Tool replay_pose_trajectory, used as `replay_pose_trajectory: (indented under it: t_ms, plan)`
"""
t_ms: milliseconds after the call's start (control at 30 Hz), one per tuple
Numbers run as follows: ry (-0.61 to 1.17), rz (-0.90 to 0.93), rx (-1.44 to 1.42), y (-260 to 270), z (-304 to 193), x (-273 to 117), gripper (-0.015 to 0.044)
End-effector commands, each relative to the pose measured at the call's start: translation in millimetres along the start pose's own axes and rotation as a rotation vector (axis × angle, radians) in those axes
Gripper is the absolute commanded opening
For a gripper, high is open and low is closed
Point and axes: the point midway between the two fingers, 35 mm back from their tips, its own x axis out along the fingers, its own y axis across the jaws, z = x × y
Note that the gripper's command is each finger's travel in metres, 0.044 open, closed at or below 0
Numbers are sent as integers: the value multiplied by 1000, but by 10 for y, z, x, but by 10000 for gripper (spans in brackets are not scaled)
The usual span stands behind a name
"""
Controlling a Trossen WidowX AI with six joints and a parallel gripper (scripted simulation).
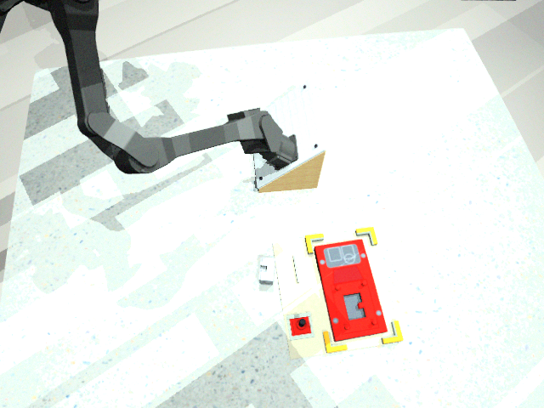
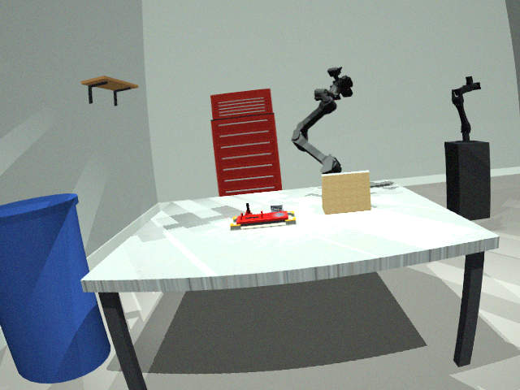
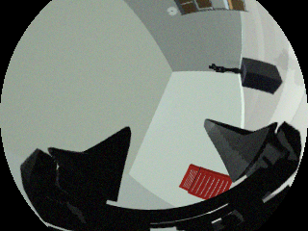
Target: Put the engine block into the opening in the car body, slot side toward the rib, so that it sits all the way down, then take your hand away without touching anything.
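Observation:
The engine block, a small pale grey block with a slot, lies on the table just left of the pale mat in the top view. The red car body lies on the mat between yellow corner brackets. Its opening is unfilled, showing a grey floor and a red rib on its right side. My gripper is open and empty, raised high and far from block and car, facing the walls. Its fingers are outside the top view.
A small red piece with a black knob stands in a grey frame on the mat, left of the car. A wooden wedge stand is under my arm's base. Yellow brackets surround the car's corners.

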Motion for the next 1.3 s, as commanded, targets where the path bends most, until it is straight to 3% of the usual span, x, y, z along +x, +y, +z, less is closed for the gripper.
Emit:
replay_pose_trajectory:
  t_ms: [0, 500, 1267]
  plan:
    - [-76, 37, -104, 105, 255, -8, 440]
    - [-276, 134, -405, 523, 750, -128, 440]
    - [-525, 245, -845, 1226, 1096, -432, 440]
